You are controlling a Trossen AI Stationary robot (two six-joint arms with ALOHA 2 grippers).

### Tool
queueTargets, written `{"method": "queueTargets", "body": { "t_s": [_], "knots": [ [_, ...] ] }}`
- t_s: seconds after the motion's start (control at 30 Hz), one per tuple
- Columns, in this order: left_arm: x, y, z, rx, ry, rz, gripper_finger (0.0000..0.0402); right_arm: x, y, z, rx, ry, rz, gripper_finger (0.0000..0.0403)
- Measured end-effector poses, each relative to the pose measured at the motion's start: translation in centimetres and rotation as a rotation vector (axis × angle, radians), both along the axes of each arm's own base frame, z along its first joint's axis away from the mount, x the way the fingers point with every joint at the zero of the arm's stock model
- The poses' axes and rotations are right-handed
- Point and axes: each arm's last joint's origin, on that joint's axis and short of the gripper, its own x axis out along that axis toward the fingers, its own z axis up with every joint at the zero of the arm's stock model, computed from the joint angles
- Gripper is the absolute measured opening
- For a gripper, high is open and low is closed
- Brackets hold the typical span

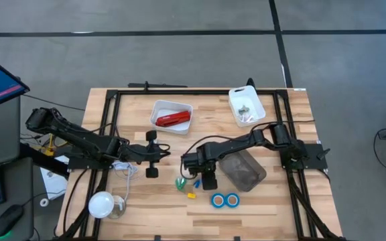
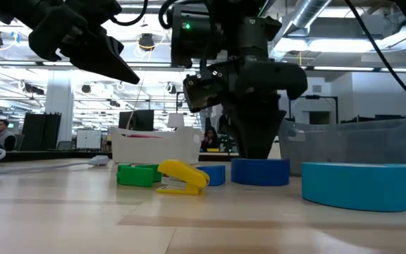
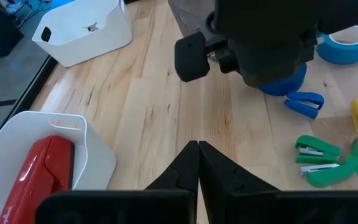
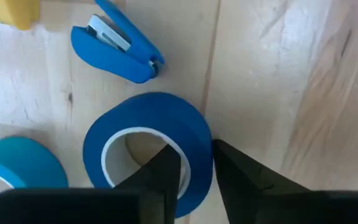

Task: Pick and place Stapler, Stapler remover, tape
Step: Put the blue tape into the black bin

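The red stapler [image 1: 173,119] lies in a white bin [image 1: 158,107] at the far middle of the table; it also shows in the left wrist view [image 3: 42,171]. My right gripper [image 1: 208,179] points down over a blue tape roll [image 4: 148,149] that lies flat on the table and is shut on it. Two more tape rolls [image 1: 224,199] lie side by side nearer the table's front edge. My left gripper [image 1: 163,152] hovers shut [image 3: 197,152] left of the right one, touching nothing. My right gripper holds the tape roll by its wall [image 4: 197,163], one finger [image 4: 163,171] inside the centre hole and the other [image 4: 241,174] outside. The fingers come from above, pointing down. The roll rests flat on the table [image 2: 259,171].
Small green [image 1: 181,182], blue [image 1: 196,182] and yellow [image 1: 191,195] pieces lie just left of the right gripper. A clear container [image 1: 243,169] sits to its right. A second white bin [image 1: 246,106] stands at the far right. A white round object [image 1: 101,204] lies near the front left.
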Motion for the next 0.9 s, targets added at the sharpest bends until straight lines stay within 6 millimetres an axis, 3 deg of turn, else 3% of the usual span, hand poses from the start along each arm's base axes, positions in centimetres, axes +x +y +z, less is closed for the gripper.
{"method": "queueTargets", "body": {
  "t_s": [0.13, 0.27, 0.5, 0.67, 0.9],
  "knots": [
    [0.0, 0.0, 0.0, 0.0, 0.0, 0.0, 0.0002, 0.0, 0.0, 0.4, 0.001, -0.018, 0.012, 0.0031],
    [0.0, 0.0, 0.0, -0.003, 0.0, 0.001, 0.0002, -0.6, -0.1, 1.5, -0.007, -0.017, 0.035, 0.0027],
    [0.0, 0.0, 0.0, -0.003, 0.0, 0.002, 0.0002, -2.2, -0.5, 7.8, -0.04, -0.131, -0.019, 0.0029],
    [0.0, 0.0, 0.0, -0.003, 0.0, 0.002, 0.0002, -4.9, -0.8, 12.8, -0.088, -0.191, -0.077, 0.0029],
    [0.0, 0.0, 0.0, -0.003, -0.001, 0.002, 0.0002, -8.6, -0.8, 15.4, -0.232, -0.13, -0.171, 0.0029]
  ]
}}
